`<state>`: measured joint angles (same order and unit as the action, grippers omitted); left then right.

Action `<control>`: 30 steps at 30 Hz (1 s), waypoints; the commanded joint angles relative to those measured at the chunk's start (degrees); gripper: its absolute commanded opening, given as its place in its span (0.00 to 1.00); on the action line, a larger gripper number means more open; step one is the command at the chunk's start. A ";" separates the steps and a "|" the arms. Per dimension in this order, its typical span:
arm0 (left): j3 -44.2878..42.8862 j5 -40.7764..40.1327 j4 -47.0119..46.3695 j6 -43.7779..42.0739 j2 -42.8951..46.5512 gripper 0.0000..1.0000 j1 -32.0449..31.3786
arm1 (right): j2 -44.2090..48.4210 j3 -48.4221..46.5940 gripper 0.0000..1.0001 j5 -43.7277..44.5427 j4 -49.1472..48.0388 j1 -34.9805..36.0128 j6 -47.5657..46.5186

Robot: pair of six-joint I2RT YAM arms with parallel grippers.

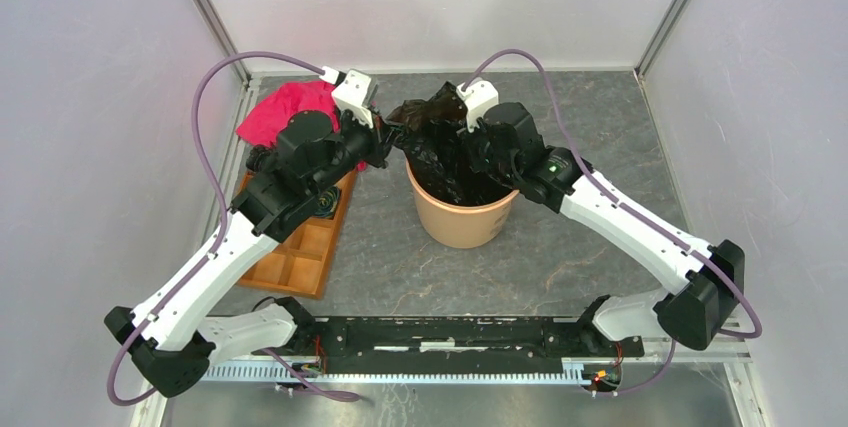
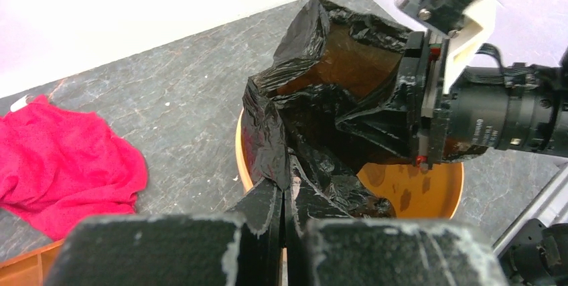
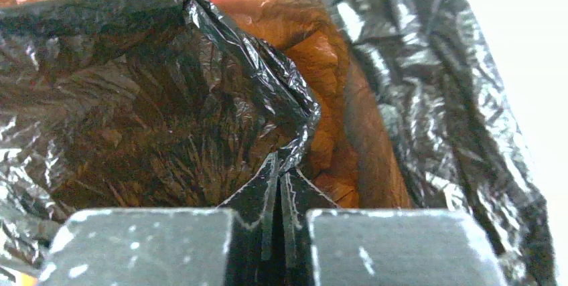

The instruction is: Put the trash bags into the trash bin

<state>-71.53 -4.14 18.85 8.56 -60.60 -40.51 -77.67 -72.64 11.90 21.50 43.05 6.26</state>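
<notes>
Trash bag [image 1: 437,135]: black and glossy. Its lower part hangs inside the bin, while the upper part stands crumpled above the rim, leaning toward 12 o'clock.
Trash bin [image 1: 461,223]: orange bucket standing upright at the middle of the desk [image 1: 590,147], mouth open. In the left wrist view I see bare orange floor at 4 o'clock, so the film is not spread out inside.
Left tool [image 2: 284,196]: pressed together on a fold of the bag's edge, over the rim at about 10 o'clock. I read this as one side of the opening held taut.
Right tool [image 3: 276,180]: likewise pinching a pleat of film, at about 1 o'clock on the rim. Held opposite the left one, it lets the two pull the bag's mouth apart.
Why held so: thin film collapses on itself, and two opposed grips keep the mouth open above the bucket.
Red cloth [image 1: 291,107]: lying on the desk at 10 o'clock, apart from the bin.
Tray [image 1: 303,253]: flat and compartmented, at 8 o'clock under my left arm.
Step, as I judge it: lowering and spreading the bag over the rim, roughly midway.
Risk: film tearing or slipping from either pinch.
</notes>
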 commanded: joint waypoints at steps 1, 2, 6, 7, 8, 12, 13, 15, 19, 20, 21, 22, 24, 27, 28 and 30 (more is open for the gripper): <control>1.60 -6.48 -2.89 4.40 2.14 0.03 0.19 | 2.81 -3.47 0.01 -0.23 -2.06 -0.18 -4.43; 1.54 -8.60 -2.10 5.79 1.92 0.03 0.25 | 3.81 -3.43 0.01 -1.27 -1.40 -0.17 -5.69; -0.09 -11.63 2.48 10.13 0.30 0.02 0.31 | 9.53 -2.42 0.01 -8.25 3.56 -0.14 -10.47; -0.32 -11.45 2.88 10.68 0.07 0.02 0.34 | 10.63 -2.19 0.01 -9.89 5.43 -0.17 -11.26; -0.30 -10.89 3.04 11.77 -0.03 0.02 0.35 | 11.78 -1.87 0.01 -11.65 6.85 -0.15 -11.87; -0.04 -8.77 3.72 14.19 -0.13 0.03 0.41 | 15.58 1.67 0.01 -22.02 10.46 -0.15 -12.96; 0.05 -8.78 4.06 14.55 -0.01 0.04 0.43 | 16.66 3.35 0.01 -24.34 10.40 -0.25 -12.95; 0.31 -9.10 4.88 14.85 0.32 0.05 0.43 | 18.41 6.86 0.01 -27.79 10.08 -0.14 -12.79; 0.61 -10.04 7.45 15.79 1.15 0.07 0.51 | 21.23 11.62 0.01 -28.87 10.36 -0.16 -11.77; 0.86 -9.91 7.78 16.10 1.61 0.07 0.48 | 22.27 12.40 0.01 -28.75 10.32 -0.17 -11.48; 1.31 -9.75 7.92 16.40 2.03 0.07 0.50 | 23.33 13.13 0.01 -28.63 10.21 -0.14 -11.11; 1.71 -9.54 7.93 16.73 2.32 0.07 0.48 | 24.18 13.77 0.01 -28.53 10.07 -0.18 -10.70; 2.22 -8.89 7.87 17.46 2.65 0.05 0.47 | 26.18 14.73 0.01 -28.52 9.58 -0.14 -10.08; 2.42 -7.37 7.91 18.27 2.74 0.03 0.50 | 27.87 14.99 0.04 -27.09 9.35 -0.17 -9.19; 2.40 -6.90 7.91 18.43 2.84 0.02 0.52 | 28.30 14.94 0.08 -26.53 9.35 -0.16 -8.95; 2.36 -6.26 7.94 18.87 2.94 0.02 0.52 | 28.96 14.74 0.09 -25.34 9.32 -0.16 -8.49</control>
<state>-69.10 -12.19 27.53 24.29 -58.65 -40.23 -50.35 -57.36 -14.76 31.90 43.00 -3.86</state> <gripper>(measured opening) 0.031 0.080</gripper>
